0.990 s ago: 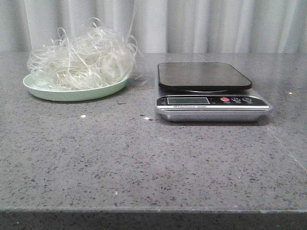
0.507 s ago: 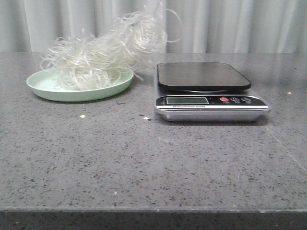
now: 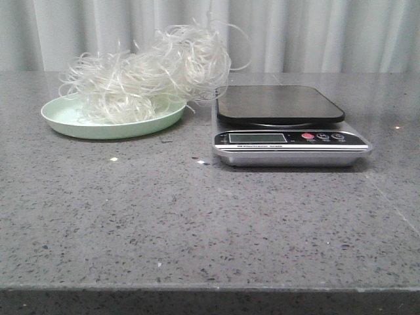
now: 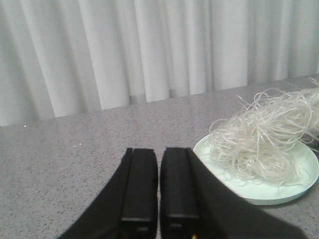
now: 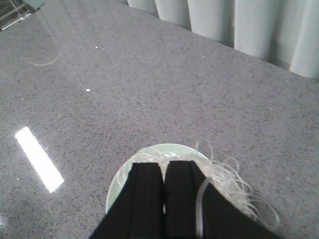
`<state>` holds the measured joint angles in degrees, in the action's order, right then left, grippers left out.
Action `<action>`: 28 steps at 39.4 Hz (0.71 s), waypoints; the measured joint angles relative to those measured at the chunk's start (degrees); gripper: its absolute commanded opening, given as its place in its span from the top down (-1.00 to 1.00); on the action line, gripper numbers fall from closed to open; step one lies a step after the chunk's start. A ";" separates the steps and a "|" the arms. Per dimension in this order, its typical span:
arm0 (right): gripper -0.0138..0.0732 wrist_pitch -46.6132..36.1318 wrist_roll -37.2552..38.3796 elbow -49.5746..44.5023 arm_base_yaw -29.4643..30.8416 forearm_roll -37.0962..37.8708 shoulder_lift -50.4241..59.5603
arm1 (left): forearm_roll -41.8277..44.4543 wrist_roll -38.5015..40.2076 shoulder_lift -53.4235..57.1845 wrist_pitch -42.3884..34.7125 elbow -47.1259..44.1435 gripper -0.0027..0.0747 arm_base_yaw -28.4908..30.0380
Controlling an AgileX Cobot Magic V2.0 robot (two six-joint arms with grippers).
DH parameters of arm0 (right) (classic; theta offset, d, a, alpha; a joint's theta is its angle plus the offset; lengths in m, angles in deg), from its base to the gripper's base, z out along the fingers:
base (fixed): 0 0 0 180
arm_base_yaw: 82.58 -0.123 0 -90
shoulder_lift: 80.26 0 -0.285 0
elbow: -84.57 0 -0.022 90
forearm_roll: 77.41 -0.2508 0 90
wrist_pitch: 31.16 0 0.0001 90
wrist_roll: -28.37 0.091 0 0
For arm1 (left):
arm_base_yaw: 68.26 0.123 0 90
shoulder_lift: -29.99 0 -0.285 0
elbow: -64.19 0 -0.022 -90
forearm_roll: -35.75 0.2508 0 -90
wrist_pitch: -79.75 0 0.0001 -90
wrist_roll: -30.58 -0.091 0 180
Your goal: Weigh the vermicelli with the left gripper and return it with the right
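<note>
The vermicelli [image 3: 144,79], a loose whitish tangle, lies on the pale green plate [image 3: 98,126] at the back left. Its right end is drawn up and hangs toward the scale [image 3: 282,125]. Neither gripper shows in the front view. In the right wrist view my right gripper [image 5: 164,167] is shut above the plate [image 5: 117,191], with vermicelli strands [image 5: 224,184] under it and one strand looped over a finger. In the left wrist view my left gripper [image 4: 159,152] is shut and empty, low over the table beside the plate [image 4: 279,196] and the vermicelli [image 4: 264,139].
The kitchen scale has a dark bare platform [image 3: 279,103] and stands right of the plate. A pale curtain [image 3: 295,33] closes the back of the grey speckled table [image 3: 197,223]. A few small crumbs [image 3: 113,159] lie in front of the plate.
The vermicelli's right side was pulled up and to the right toward the scale, then sank a little. The plate slid slightly to the right with it.
</note>
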<state>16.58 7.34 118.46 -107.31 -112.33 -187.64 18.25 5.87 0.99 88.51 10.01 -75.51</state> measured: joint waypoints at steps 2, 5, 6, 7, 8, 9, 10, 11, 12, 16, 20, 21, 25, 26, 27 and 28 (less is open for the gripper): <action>0.33 -2.05 0.00 0.12 -1.70 -0.50 -1.18 | 0.00 0.00 0.00 0.00 0.00 0.58 0.00; 0.33 -4.88 0.00 0.12 -4.02 -0.76 -3.24 | 0.00 0.00 0.00 0.00 0.00 0.58 0.00; 0.33 -5.59 0.00 0.12 -4.61 -0.89 -3.85 | 0.00 0.00 0.00 0.00 0.00 0.58 0.00; 0.33 -6.46 0.00 0.12 -5.38 -0.89 -4.72 | 0.00 0.00 0.00 0.00 0.00 0.58 0.00; 0.33 -7.20 0.00 0.12 -5.92 -0.98 -5.38 | 0.00 0.00 0.00 0.00 0.00 0.58 0.00; 0.33 -7.80 0.00 0.12 -6.77 -1.11 -6.50 | 0.00 0.00 0.00 0.00 0.00 0.58 0.00; 0.33 -8.18 0.00 0.12 -7.21 -1.11 -7.16 | 0.00 0.00 0.00 0.00 0.00 0.58 0.00; 0.33 -8.58 0.00 0.12 -7.89 -1.11 -8.08 | 0.00 0.00 0.00 0.00 0.00 0.58 0.00; 0.33 -8.85 0.00 0.12 -8.45 -1.19 -9.21 | 0.00 0.00 0.00 0.00 0.00 0.58 0.00; 0.33 -8.73 0.00 0.12 -9.35 -1.19 -12.48 | 0.00 0.00 0.00 0.00 0.00 0.58 0.00; 0.33 -7.24 0.00 0.12 -9.56 -1.19 -14.86 | 0.00 0.00 0.00 0.00 0.00 0.58 0.00; 0.32 -6.73 0.00 0.12 -9.56 -1.19 -15.15 | 0.00 0.00 0.00 0.00 0.00 0.58 0.00; 0.14 -5.09 0.00 0.12 -9.56 -0.80 -15.73 | 0.00 0.00 0.00 0.00 0.00 0.58 0.00; 0.06 -4.84 0.00 0.12 -9.56 -0.69 -15.73 | 0.00 0.00 0.00 0.00 0.00 0.58 0.00; 0.00 -4.60 0.00 0.12 -9.56 -0.71 -15.73 | 0.00 0.00 0.00 0.00 0.00 0.58 0.00; -0.08 -4.55 0.00 0.12 -9.56 -0.71 -15.73 | 0.00 0.00 0.00 0.00 0.00 0.58 0.00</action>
<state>12.02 7.34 118.58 -116.87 -113.04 -203.37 18.25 5.87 0.99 88.51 10.01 -75.51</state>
